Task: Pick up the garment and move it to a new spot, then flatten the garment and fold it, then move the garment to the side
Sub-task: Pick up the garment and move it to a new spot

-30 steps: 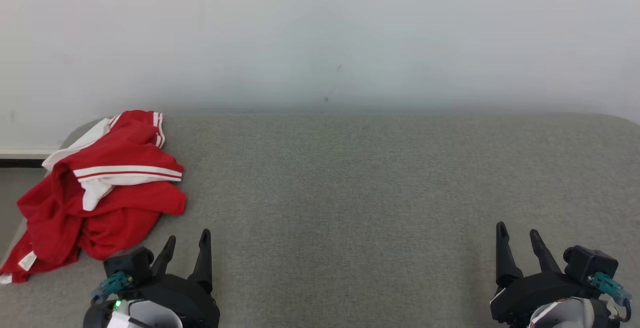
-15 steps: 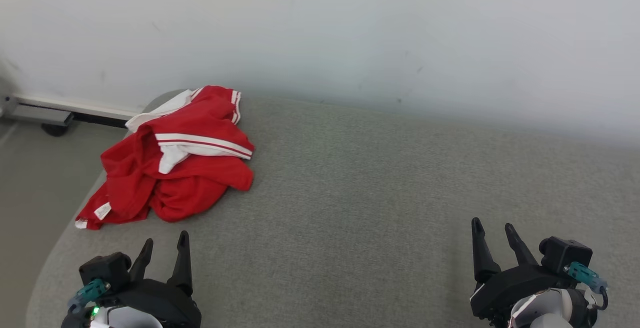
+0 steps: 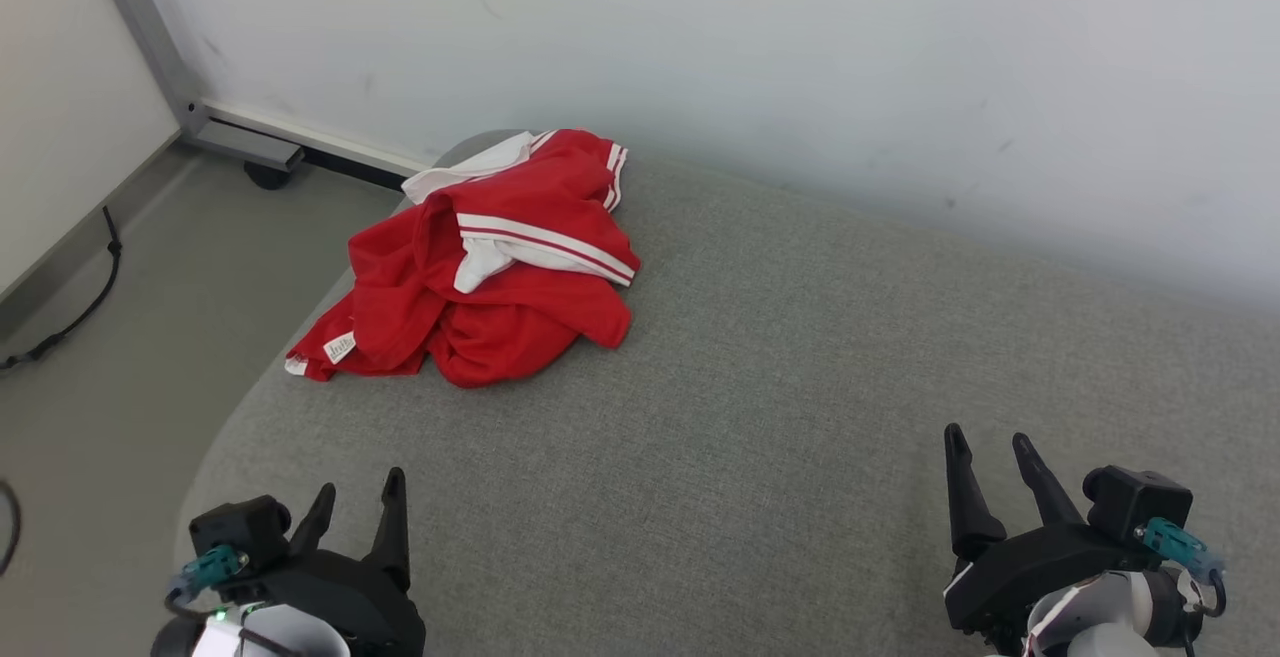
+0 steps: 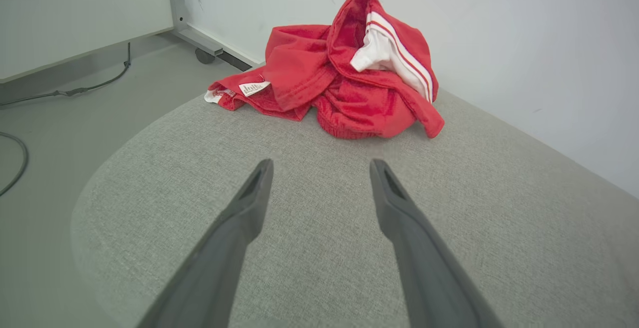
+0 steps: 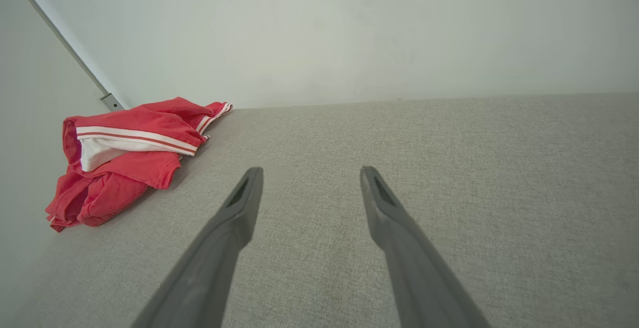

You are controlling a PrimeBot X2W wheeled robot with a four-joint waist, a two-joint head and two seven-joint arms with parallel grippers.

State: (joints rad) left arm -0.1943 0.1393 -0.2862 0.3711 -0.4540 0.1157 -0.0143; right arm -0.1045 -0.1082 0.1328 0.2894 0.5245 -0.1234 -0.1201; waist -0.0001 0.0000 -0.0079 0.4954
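A crumpled red garment (image 3: 490, 277) with white striped trim lies in a heap at the far left corner of the grey fabric surface (image 3: 800, 387). One edge with a white label hangs near the surface's rounded rim. It also appears ahead in the left wrist view (image 4: 344, 73) and at the left of the right wrist view (image 5: 125, 158). My left gripper (image 3: 358, 499) hovers open at the near left, well short of the garment, empty. At the near right my right gripper (image 3: 990, 449) stands open and empty too.
A white wall (image 3: 800, 57) rises right behind the surface. To the left lies grey floor (image 3: 150, 287) with a metal frame leg on a caster (image 3: 265, 172) and a black cable (image 3: 70, 307). The surface's rounded left edge (image 3: 250, 407) drops to the floor.
The head camera has swung left, so the garment now sits nearer the picture's middle and the floor and frame leg have come into view. The garment lies as before; both grippers stay open.
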